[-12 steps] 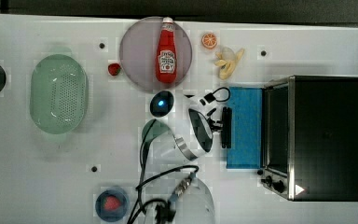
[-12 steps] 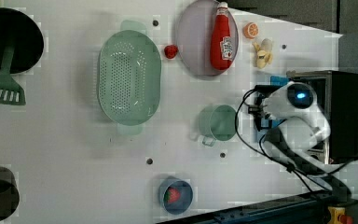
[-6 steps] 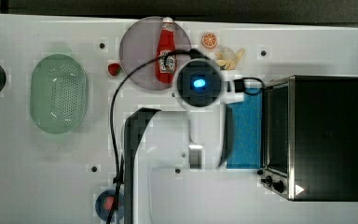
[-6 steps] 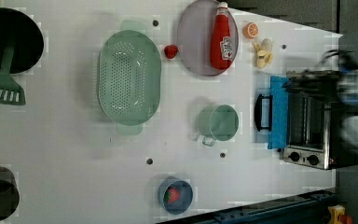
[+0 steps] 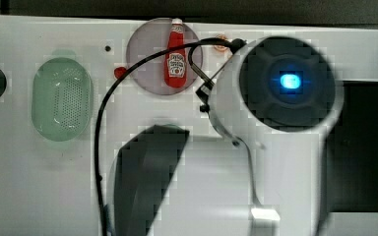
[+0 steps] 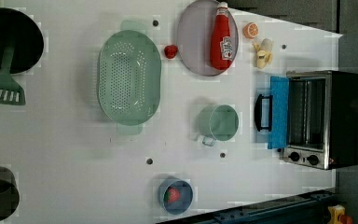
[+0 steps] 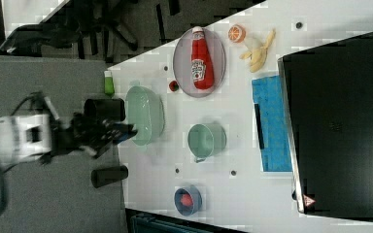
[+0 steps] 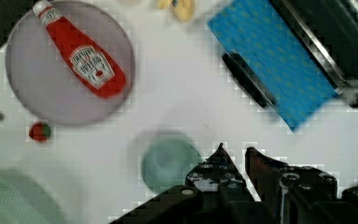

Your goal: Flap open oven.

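In the top view, the robot's big white arm [image 5: 275,147] is very close to the camera and covers much of the table [image 5: 39,187]. The black top of the oven [image 5: 357,147] peeks out at the top view's right. A ketchup bottle [image 5: 176,56] lies on a round plate [image 5: 147,59], and a green colander [image 5: 62,98] sits near the top view's left.

In the left view, the oven [image 6: 324,119] stands at the left view's right edge of the table. Its blue glass door [image 6: 278,112] lies flat on the table, with the dark handle [image 6: 261,112] pointing toward a green cup [image 6: 219,122]. The racks inside can be seen, so the door is open.

In the right view, the gripper [image 7: 111,133] is well away from the oven [image 7: 340,121], high above the table. The blue door lies flat here too.

In the wrist view, the gripper [image 8: 235,156] has its two fingers close together with a small gap. They hold nothing. The door [image 8: 272,60] and its handle lie well apart from them.

The job looks done. Nothing seems left but to move the arm away.
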Controlling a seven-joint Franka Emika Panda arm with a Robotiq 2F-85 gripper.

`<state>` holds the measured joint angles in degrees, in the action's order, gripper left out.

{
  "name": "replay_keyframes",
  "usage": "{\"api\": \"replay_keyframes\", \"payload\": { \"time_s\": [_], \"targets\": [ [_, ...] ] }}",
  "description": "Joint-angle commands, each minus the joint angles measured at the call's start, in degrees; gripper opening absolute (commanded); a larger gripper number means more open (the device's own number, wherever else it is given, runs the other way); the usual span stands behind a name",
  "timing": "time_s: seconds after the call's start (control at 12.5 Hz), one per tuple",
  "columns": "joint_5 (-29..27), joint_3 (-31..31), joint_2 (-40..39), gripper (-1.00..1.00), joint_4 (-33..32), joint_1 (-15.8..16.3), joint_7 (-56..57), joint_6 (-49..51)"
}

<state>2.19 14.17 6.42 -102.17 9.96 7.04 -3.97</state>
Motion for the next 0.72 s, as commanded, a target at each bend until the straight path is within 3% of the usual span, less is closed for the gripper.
{"api": "replay_keyframes", "payload": {
  "time_s": [0.08, 0.72],
  "targets": [
    [-0.7, 0.6, -0.8, -0.65, 2.7, 0.4, -4.0, 6.8],
    [-0.7, 0.8, -1.4, -0.65, 3.3, 0.4, -4.0, 4.7]
  ]
}}
